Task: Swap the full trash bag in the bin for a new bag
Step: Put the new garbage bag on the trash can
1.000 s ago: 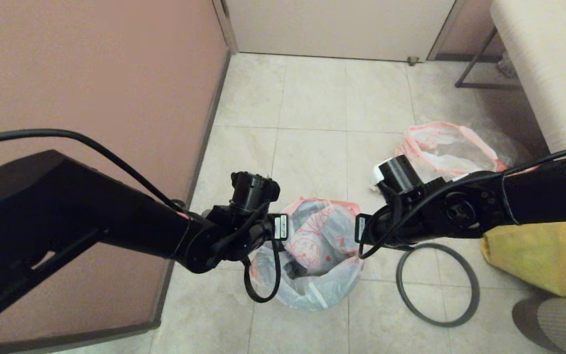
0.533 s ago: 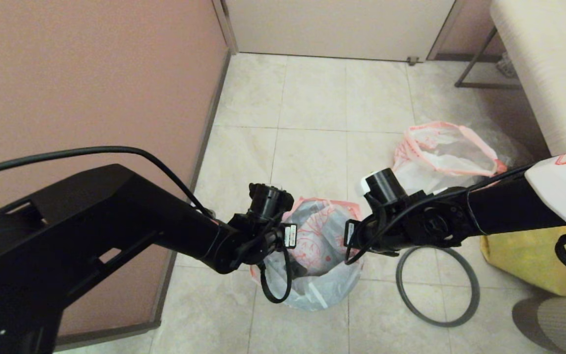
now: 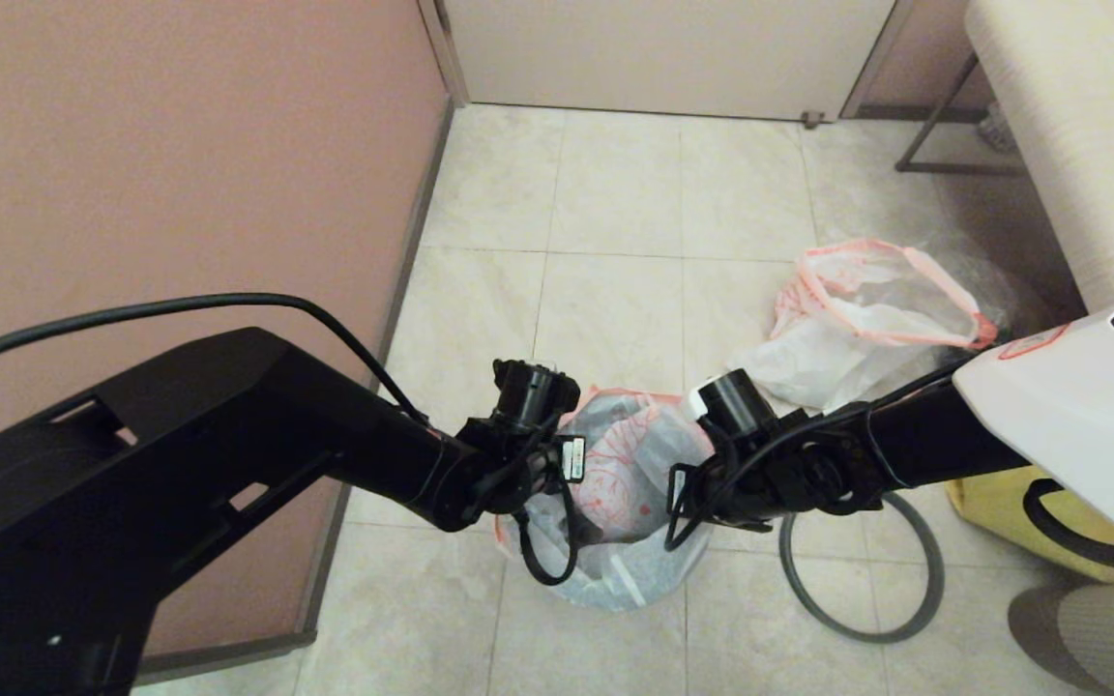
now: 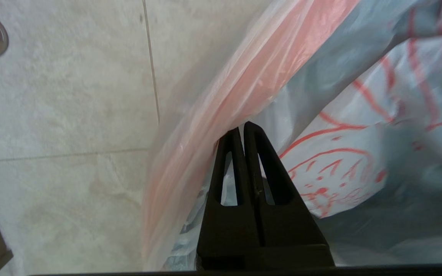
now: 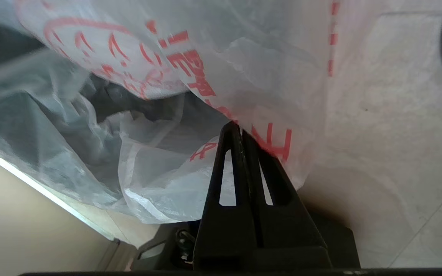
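Note:
The new bag (image 3: 615,474), thin white plastic with a pink-red rim and red printing, hangs open over the bin, which shows only as a dark shape (image 3: 584,530) through the plastic. My left gripper (image 4: 241,128) is shut on the bag's pink rim (image 4: 244,84) at its left side. My right gripper (image 5: 240,128) is shut on the bag's printed edge (image 5: 271,142) at its right side. In the head view both wrists hide their fingers. The full trash bag (image 3: 866,309) lies on the floor at the back right. The bin's grey hoop (image 3: 929,580) lies flat on the floor right of the bin.
A brown wall (image 3: 180,145) runs close along the left. A yellow bag (image 3: 987,503) sits on the floor at the right under my right arm. A pale bench (image 3: 1079,126) with metal legs stands at the back right. Tiled floor stretches toward the door.
Both wrists have come closer together over the bin; the right one moved left and lower, the left one slightly right. The bag's mouth is narrower between them. Both grips are unchanged.

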